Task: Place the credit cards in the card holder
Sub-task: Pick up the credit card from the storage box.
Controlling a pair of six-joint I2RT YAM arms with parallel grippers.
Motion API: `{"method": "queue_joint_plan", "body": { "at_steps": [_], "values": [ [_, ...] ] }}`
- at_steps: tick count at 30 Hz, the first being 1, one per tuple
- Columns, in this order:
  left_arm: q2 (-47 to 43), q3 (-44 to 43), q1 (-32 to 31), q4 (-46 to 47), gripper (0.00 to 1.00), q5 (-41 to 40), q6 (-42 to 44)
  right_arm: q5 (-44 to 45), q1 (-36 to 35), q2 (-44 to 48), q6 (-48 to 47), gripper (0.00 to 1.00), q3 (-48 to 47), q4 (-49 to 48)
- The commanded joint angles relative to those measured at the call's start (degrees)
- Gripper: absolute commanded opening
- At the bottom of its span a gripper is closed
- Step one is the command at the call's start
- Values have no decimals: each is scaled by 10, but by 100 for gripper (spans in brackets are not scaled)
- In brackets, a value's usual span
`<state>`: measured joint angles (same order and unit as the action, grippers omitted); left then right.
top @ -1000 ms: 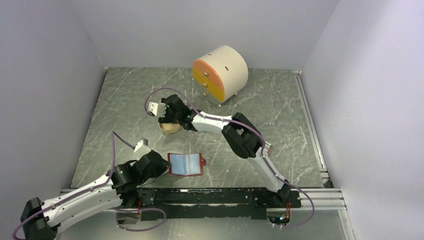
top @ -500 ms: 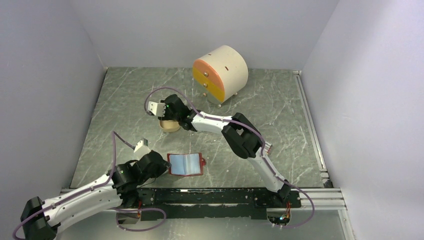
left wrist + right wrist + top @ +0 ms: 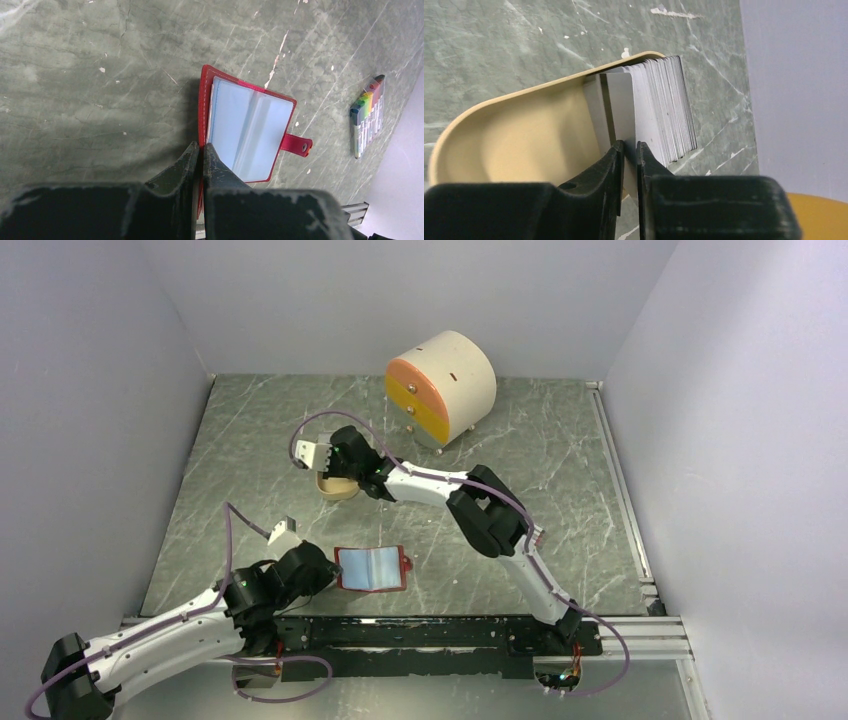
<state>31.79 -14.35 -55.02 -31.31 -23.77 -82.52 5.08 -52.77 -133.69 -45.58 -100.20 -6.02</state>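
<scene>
Well, the right gripper (image 3: 628, 150) sits at the tan tray (image 3: 524, 130), jaws nearly closed on what looks like the nearest of the upright credit cards (image 3: 664, 110). The card holder (image 3: 250, 130) lies open, well apart, its edge pinched by the left gripper (image 3: 200, 150).

Over the last second the right arm's wrist crept slightly toward the far wall, and its elbow nudged a touch to the right. The right gripper (image 3: 627, 150), pinched on a credit card (image 3: 620, 112), went with it. The tan tray (image 3: 334, 489) beneath it shifted slightly the same way.
</scene>
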Motion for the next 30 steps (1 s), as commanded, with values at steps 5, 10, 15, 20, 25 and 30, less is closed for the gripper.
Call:
{"method": "queue_joint_plan", "body": {
  "at_steps": [5,10,15,20,25,30],
  "values": [
    [6,-8,-3,5,9,-5,2,-9,12,29,0,0,7,-5],
    [7,-5,-3,8,9,-2,1,-48,13,36,10,0,1,33],
    [12,-8,-4,10,9,-3,2,-89,14,65,23,0,26,38],
    [16,-10,-3,12,9,-3,3,-117,19,95,48,0,41,34],
    [16,-11,-4,15,9,-3,4,-121,24,103,67,0,38,47],
    [13,-8,-3,16,9,-5,2,-140,32,132,137,0,40,61]
  ]
}}
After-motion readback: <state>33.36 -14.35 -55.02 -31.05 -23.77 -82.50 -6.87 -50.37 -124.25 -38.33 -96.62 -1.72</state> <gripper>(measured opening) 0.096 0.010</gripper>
